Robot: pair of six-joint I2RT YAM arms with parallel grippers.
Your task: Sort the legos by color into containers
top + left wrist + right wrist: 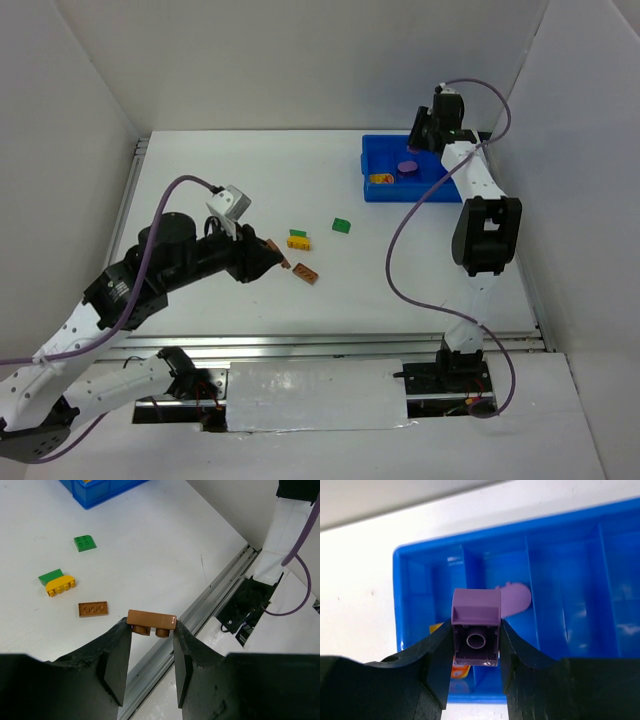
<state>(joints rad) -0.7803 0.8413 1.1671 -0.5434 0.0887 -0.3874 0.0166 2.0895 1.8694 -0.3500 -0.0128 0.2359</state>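
Brown brick [151, 621], studs down, is pinched between the two fingers of the left gripper [151, 630], which is clamped on its long sides and holds it clear above the white table [220, 170], over the near-left part.

Just right of that gripper, a flat brown plate [306, 273] lies on the table. A little farther back lies a yellow brick [298, 242], with a flat green piece [297, 233] touching its far side. A green square [342, 226] lies alone to their right, apart from both.

At the far right stands the blue tray [366, 170], its dividers splitting it into a row of compartments. Yellow pieces [381, 179] lie in a compartment near its left end, and a round purple piece [407, 167] lies in the compartment next to it on the right.

The right gripper [476, 636] hangs over the far side of the tray, its fingers closed on the sides of a purple brick [476, 622] whose hollow underside faces the wrist camera. In that view the brick is above the tray floor, in front of the round purple piece; which compartment it is over cannot be told.
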